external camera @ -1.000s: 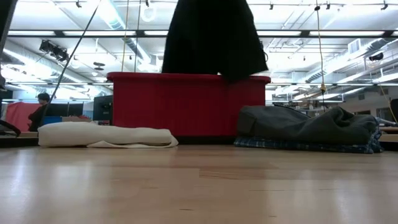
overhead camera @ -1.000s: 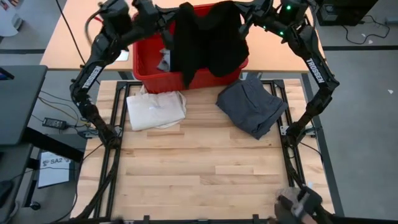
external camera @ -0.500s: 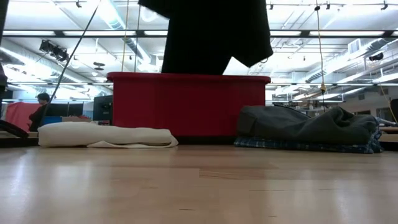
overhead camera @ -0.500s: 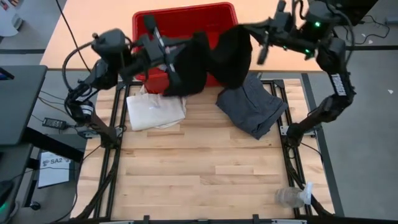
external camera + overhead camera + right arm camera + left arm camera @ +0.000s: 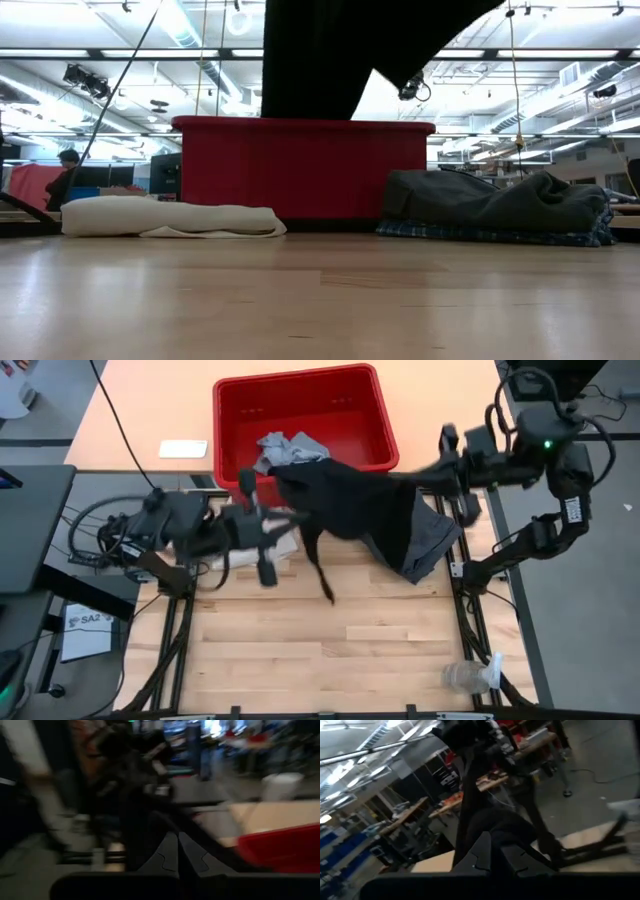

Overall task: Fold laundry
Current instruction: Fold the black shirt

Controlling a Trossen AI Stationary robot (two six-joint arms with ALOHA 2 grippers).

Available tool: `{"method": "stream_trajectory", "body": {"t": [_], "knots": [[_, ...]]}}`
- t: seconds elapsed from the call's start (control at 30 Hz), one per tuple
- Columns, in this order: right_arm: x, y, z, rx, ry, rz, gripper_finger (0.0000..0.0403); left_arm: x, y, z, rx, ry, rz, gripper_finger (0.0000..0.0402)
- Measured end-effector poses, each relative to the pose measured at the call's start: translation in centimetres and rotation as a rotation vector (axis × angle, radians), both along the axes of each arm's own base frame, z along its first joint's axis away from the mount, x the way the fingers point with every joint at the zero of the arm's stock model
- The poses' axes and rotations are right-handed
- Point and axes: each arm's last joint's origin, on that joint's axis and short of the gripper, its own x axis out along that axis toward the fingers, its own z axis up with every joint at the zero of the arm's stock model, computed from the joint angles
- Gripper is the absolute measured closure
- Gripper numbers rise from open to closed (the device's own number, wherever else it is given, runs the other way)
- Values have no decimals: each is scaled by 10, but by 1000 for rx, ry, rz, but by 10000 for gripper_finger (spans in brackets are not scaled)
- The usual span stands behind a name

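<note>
Holding the black garment (image 5: pixel 355 510) stretched in the air just in front of the red bin (image 5: pixel 300 410), I'm clamping one end with the left tool (image 5: pixel 275 532) and the other with the right tool (image 5: pixel 432 472). Dark grey garment (image 5: pixel 432 540) is lying on the counter (image 5: pixel 320 630) beside the bin.

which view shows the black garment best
The high view: the black garment hangs stretched between the left hand and right hand. The low view shows only its hanging bottom; the wrist views show dark cloth at each hand's fingers.
</note>
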Motion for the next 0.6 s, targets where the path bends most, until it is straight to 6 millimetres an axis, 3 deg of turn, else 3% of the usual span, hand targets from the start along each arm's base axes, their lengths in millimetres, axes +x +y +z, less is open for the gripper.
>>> {"method": "stream_trajectory", "body": {"t": [0.17,0.33,0.6], "knots": [[2,32,-5,140,75,144,403,-14,-38,-1,-23,7,-111,393],[8,64,-18,172,203,146,403,-21,-69,-8,-48,34,-170,393],[20,121,-38,177,365,241,403,-15,-111,-47,-307,207,-190,393]]}}
